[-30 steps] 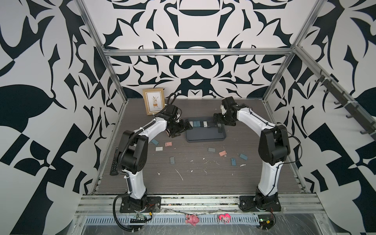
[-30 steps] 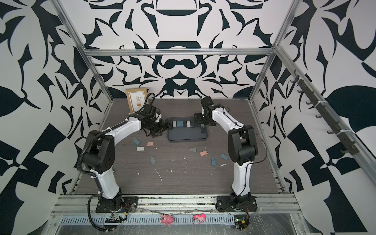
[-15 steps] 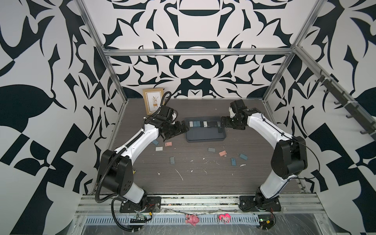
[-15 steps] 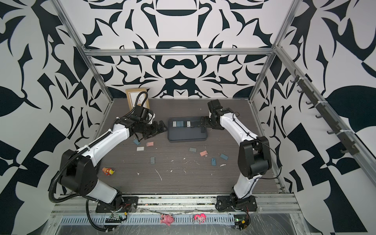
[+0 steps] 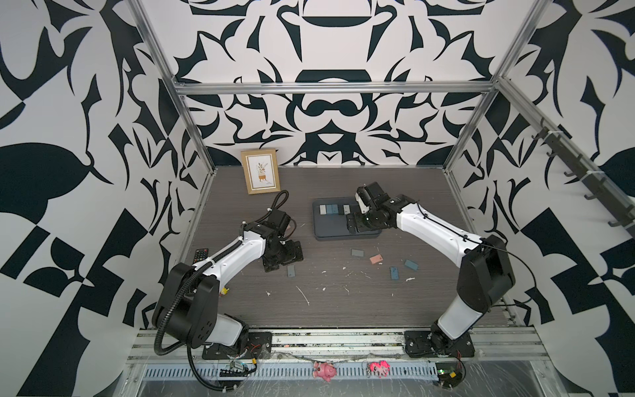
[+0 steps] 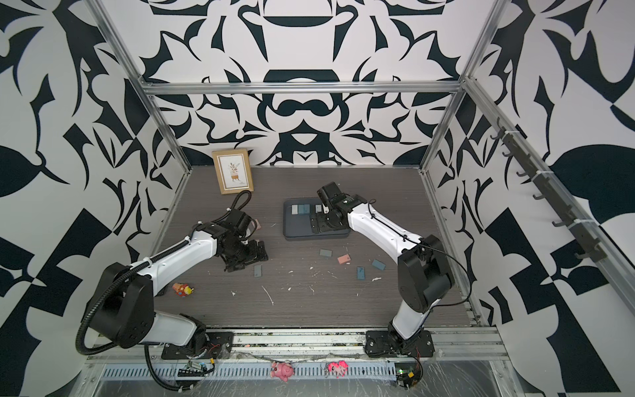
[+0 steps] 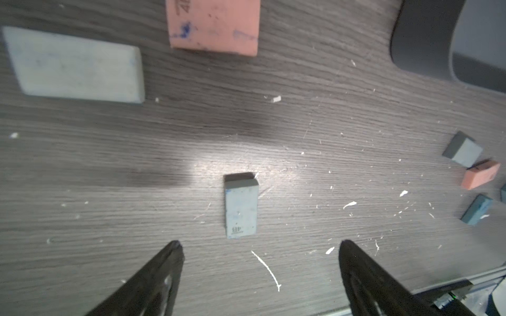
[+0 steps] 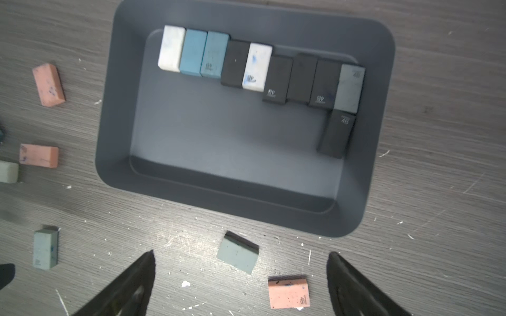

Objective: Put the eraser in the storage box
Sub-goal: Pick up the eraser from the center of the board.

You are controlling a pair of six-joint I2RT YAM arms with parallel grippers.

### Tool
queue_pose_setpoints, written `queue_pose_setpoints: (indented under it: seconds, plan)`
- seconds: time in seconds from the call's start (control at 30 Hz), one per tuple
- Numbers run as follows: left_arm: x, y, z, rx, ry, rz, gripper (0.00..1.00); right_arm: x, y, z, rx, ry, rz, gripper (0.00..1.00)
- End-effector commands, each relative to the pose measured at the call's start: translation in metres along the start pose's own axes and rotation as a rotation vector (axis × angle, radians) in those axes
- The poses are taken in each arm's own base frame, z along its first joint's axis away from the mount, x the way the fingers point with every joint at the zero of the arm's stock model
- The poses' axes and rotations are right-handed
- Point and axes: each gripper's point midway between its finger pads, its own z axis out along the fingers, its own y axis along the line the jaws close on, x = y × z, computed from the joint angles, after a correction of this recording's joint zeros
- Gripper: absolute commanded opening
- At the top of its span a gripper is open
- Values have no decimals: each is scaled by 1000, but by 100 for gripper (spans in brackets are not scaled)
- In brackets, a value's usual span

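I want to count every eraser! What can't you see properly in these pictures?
- Both top views: the right arm covers one end of the row of erasers in the storage box.
- Both top views: the left arm hides the pink eraser under it; the left wrist view's edge cuts it off.
- A top view: the little toy is too small to identify.

Dark wood-grain table: storage box, loose erasers, picture frame, remote
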Motion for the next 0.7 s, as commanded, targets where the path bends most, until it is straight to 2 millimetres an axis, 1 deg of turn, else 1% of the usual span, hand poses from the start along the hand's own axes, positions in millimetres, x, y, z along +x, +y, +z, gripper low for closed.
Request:
queue_pose_setpoints:
  seconds: [0.0, 0.1, 0.27, 0.5, 0.67]
  plan:
    - [3, 5, 7, -70, 11, 7, 90, -2, 6, -4, -30, -30, 25, 99]
    - [3, 13, 12, -127, 7, 21, 89, 6, 9, -4, -36, -27, 13, 99]
    - [6, 16, 23, -182, 24, 50, 89, 15, 8, -3, -40, -17, 14, 99]
    - [3, 23, 28, -240, 13, 73, 88, 21, 8, -2, -52, -15, 19, 99]
    - [3, 26, 32, -259, 21, 80, 87, 21, 8, 0, -54, -13, 22, 99]
